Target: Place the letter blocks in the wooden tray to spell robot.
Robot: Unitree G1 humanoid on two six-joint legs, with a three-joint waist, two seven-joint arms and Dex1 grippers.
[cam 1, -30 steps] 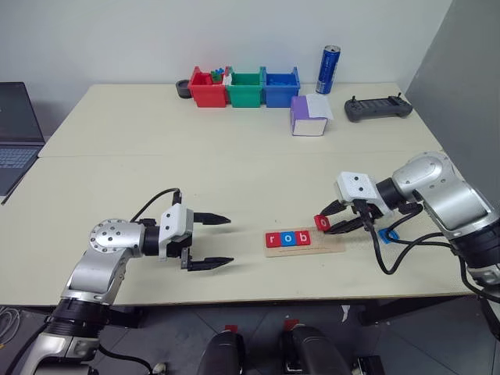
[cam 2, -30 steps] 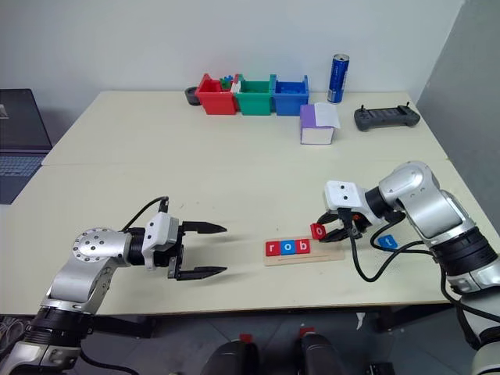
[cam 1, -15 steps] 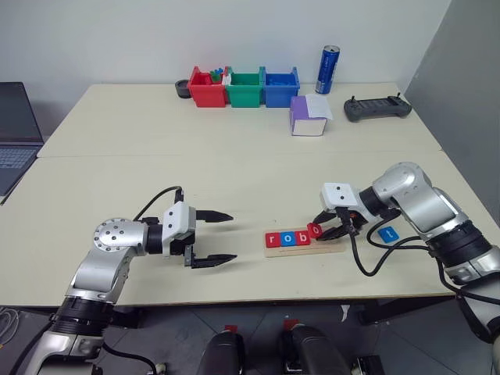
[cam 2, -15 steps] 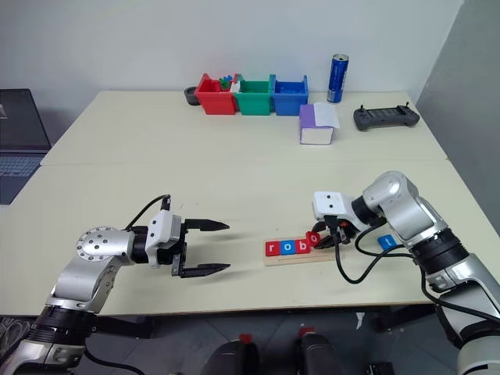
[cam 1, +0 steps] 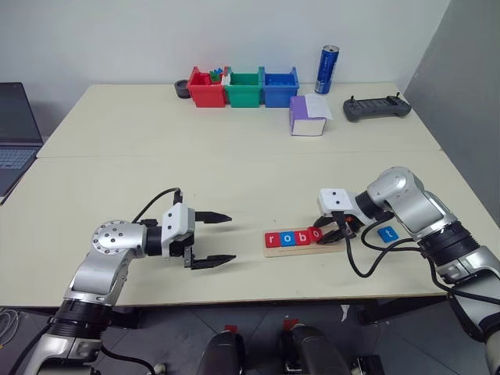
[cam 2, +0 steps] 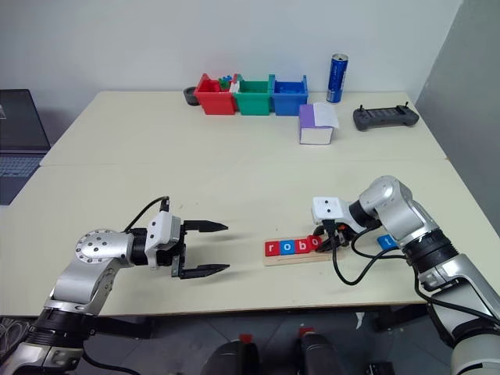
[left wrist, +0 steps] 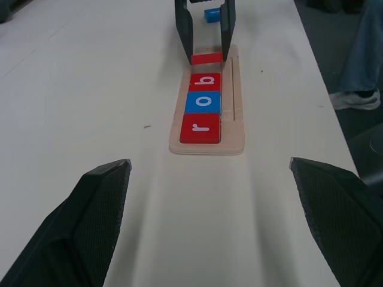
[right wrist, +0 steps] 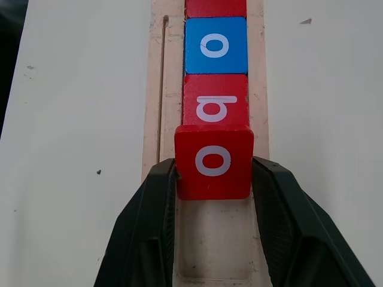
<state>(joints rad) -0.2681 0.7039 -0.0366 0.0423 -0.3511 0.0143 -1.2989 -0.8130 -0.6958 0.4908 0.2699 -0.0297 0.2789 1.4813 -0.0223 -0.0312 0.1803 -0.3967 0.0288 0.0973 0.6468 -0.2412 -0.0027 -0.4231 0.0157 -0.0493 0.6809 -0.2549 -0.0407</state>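
Observation:
The wooden tray [cam 1: 332,246] lies near the table's front edge, right of centre. In its groove sit a red r block [left wrist: 200,128], a blue o block [left wrist: 203,103] and a red b block [left wrist: 205,81]. My right gripper [right wrist: 213,170] is shut on a red o block [right wrist: 213,161], which it holds over the groove right against the b. Whether that block rests on the wood I cannot tell. A blue t block [cam 1: 387,233] lies flat on the table to the right of the tray. To the tray's left, my left gripper [cam 1: 228,237] stands open and holds nothing, pointing at the tray.
Red [cam 1: 207,87], green [cam 1: 245,87] and blue bins [cam 1: 280,86] line the far edge, beside a blue can [cam 1: 328,69]. A purple and white box [cam 1: 308,116] and a black controller [cam 1: 378,108] lie at far right. A laptop [cam 1: 16,133] sits at far left.
My right gripper has come down with the red o block, from higher over the tray to beside the b. The left gripper has kept still.

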